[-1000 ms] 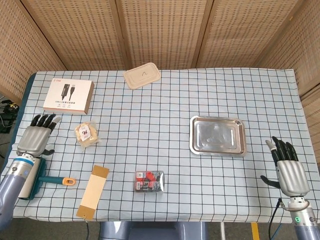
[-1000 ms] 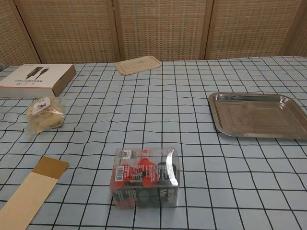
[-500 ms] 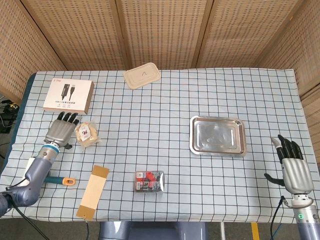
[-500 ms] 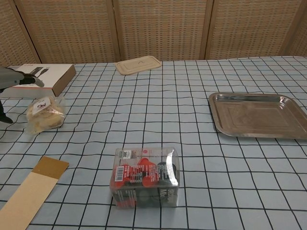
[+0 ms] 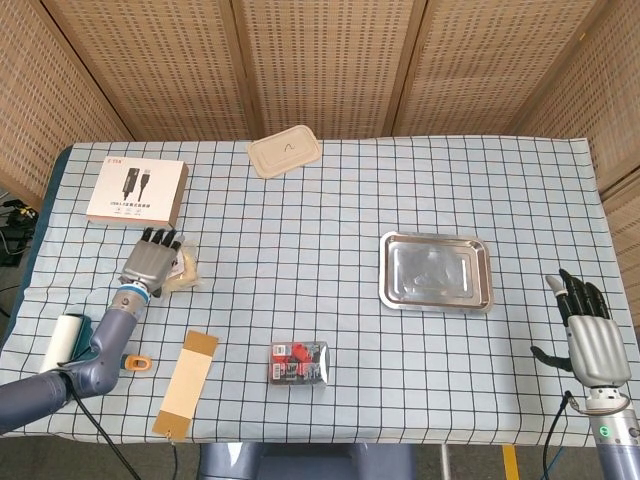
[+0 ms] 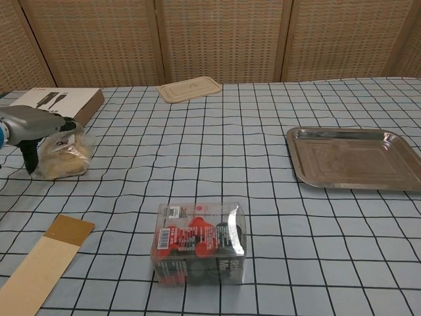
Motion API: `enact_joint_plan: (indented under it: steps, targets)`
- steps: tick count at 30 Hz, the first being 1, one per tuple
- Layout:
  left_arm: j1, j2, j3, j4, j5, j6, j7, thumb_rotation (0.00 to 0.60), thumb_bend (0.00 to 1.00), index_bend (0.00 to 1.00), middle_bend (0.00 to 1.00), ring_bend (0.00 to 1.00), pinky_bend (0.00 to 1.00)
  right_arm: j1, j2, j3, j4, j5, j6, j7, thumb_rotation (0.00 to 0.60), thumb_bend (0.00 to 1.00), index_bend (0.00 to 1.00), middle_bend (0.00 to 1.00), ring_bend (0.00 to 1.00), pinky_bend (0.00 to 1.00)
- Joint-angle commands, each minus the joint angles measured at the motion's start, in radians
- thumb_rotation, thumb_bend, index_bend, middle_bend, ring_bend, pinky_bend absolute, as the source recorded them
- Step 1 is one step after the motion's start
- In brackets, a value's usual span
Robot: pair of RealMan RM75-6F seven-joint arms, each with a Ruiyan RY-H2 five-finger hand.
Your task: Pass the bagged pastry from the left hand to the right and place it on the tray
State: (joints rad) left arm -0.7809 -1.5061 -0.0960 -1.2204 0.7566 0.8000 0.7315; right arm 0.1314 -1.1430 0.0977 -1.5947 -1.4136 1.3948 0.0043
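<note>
Where the checked cloth covers the tabletop (image 5: 330,200), which fills most of the frame, the objects lie well apart from one another. Metal tray (image 5: 436,271): right of centre, flat on the cloth. White product box (image 5: 137,192): upper left, printed with a cable. Tan lid (image 5: 285,152): top centre, near the far edge. Brown card strip (image 5: 186,383): lower left, lying lengthwise toward the near edge. Clear packet with red print (image 5: 299,364): lower centre; in the chest view it stands nearest the camera (image 6: 200,242). Left hand (image 5: 151,262): left of centre, laid palm-down over the bagged pastry (image 5: 184,270), fingers extended over its top; in the chest view the hand (image 6: 36,124) rests on the bag with the thumb down along its left side, but whether the bag is truly gripped cannot be told. The bagged pastry (image 6: 60,158) lies on the cloth just below the white box. Right hand (image 5: 590,338): lower right corner, above the cloth near its right edge, released, fingers apart and upright, holding nothing.
</note>
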Motion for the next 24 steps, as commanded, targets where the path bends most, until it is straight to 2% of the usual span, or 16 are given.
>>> enact_joint_plan:
  steps: [1, 2, 4, 7, 15, 19, 24]
  targets:
    - [0.034, -0.07, 0.006, 0.07, 0.163, 0.136, -0.11, 0.6, 0.37, 0.5, 0.21, 0.27, 0.39, -0.001, 0.001, -0.001, -0.001, -0.001, 0.0, 0.002, 0.6, 0.14, 0.0, 0.0, 0.0, 0.0]
    - [0.043, -0.079, 0.009, 0.086, 0.193, 0.153, -0.14, 0.6, 0.41, 0.58, 0.3, 0.35, 0.45, -0.001, 0.001, -0.002, -0.001, -0.002, -0.001, 0.002, 0.6, 0.14, 0.0, 0.0, 0.0, 0.0]
    - [0.055, -0.085, 0.012, 0.108, 0.237, 0.175, -0.189, 0.6, 0.44, 0.66, 0.38, 0.41, 0.48, 0.0, 0.001, -0.004, -0.002, -0.005, -0.001, 0.002, 0.6, 0.14, 0.0, 0.0, 0.0, 0.0]
    - [0.071, -0.07, 0.012, 0.109, 0.293, 0.207, -0.242, 0.6, 0.46, 0.71, 0.43, 0.44, 0.5, 0.0, 0.001, -0.004, -0.005, -0.007, 0.0, 0.001, 0.6, 0.14, 0.0, 0.0, 0.0, 0.0]
    - [0.078, -0.029, -0.007, 0.042, 0.376, 0.259, -0.297, 0.6, 0.46, 0.71, 0.43, 0.45, 0.51, 0.002, 0.004, 0.0, -0.003, 0.003, -0.007, 0.009, 0.6, 0.14, 0.0, 0.0, 0.0, 0.0]
    - [0.053, -0.026, -0.026, -0.005, 0.396, 0.255, -0.272, 0.6, 0.45, 0.71, 0.43, 0.45, 0.51, 0.003, 0.007, 0.006, 0.001, 0.016, -0.012, 0.019, 0.6, 0.14, 0.0, 0.0, 0.0, 0.0]
    - [-0.023, -0.078, -0.08, -0.048, 0.374, 0.211, -0.193, 0.6, 0.45, 0.7, 0.43, 0.45, 0.51, 0.005, 0.012, 0.018, 0.01, 0.037, -0.021, 0.042, 0.6, 0.14, 0.0, 0.0, 0.0, 0.0]
